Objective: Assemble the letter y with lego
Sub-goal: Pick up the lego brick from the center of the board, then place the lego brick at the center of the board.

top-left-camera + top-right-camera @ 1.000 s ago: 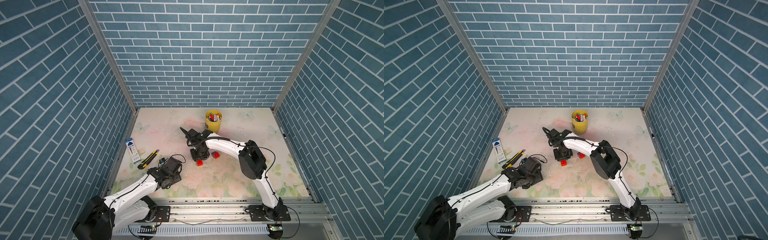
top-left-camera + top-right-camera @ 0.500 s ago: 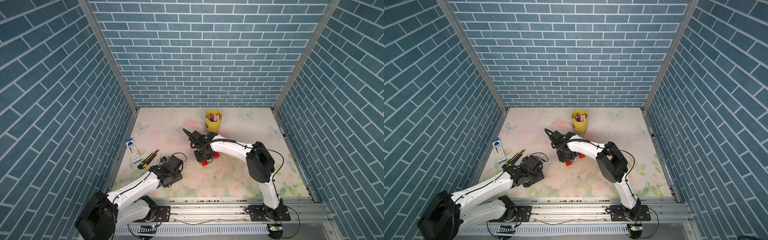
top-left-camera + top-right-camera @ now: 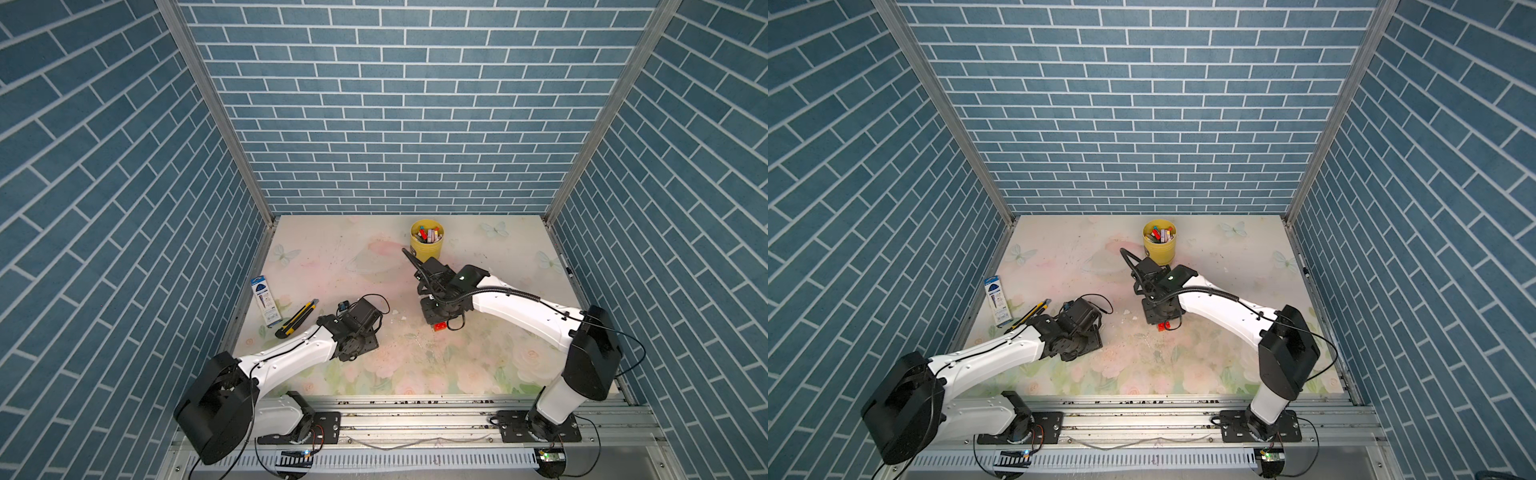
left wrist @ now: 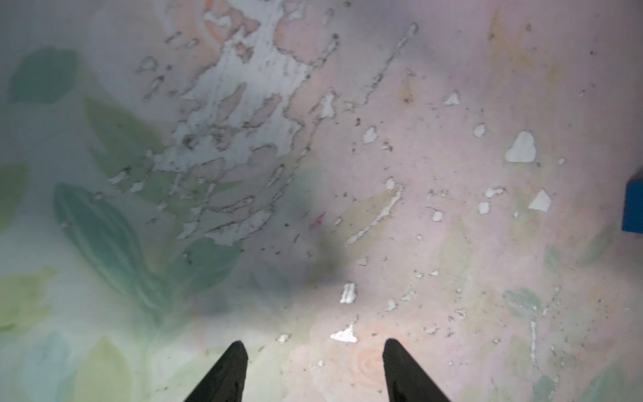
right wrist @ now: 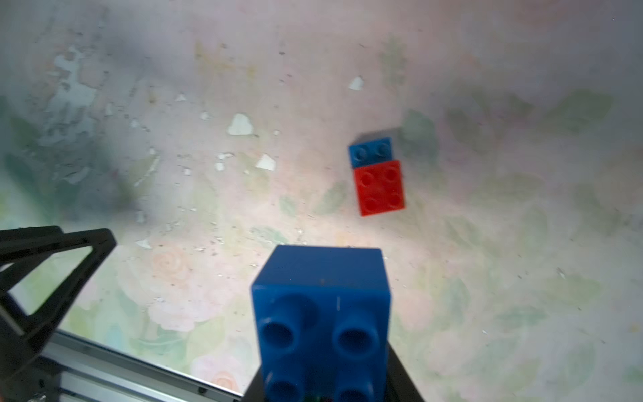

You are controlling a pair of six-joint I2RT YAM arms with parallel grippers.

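your right hand (image 3: 435, 312) is clamping a blue brick (image 5: 322, 306), jaws closed on its sides and its studded face turned toward the wrist camera. something green and red is peeking out below it, too cut off to name. your left hand (image 4: 318, 369) is hanging about half open over bare bench (image 4: 452, 139), gripping nothing.

the start of the letter y is lying on the bench near the right hand: a red brick (image 5: 380, 188) is sitting over half of a second blue brick (image 5: 370, 151), which is showing two studs.

to do this step well, you are probably needing to square the held brick with the pair's edges first, since the pair is lying slightly skewed to it. lower straight so studs and sockets are meeting evenly, and press only once aligned. a loose pair is likely sliding under any sideways push, so consider bringing the empty left hand across to steady it.

the bricks are showing no writing. the blue and white packet (image 3: 264, 300) by the bench's left edge is carrying print, too small to read. the yellow and black knife (image 3: 296, 319) and the yellow cup (image 3: 426, 249) are showing no legible label.
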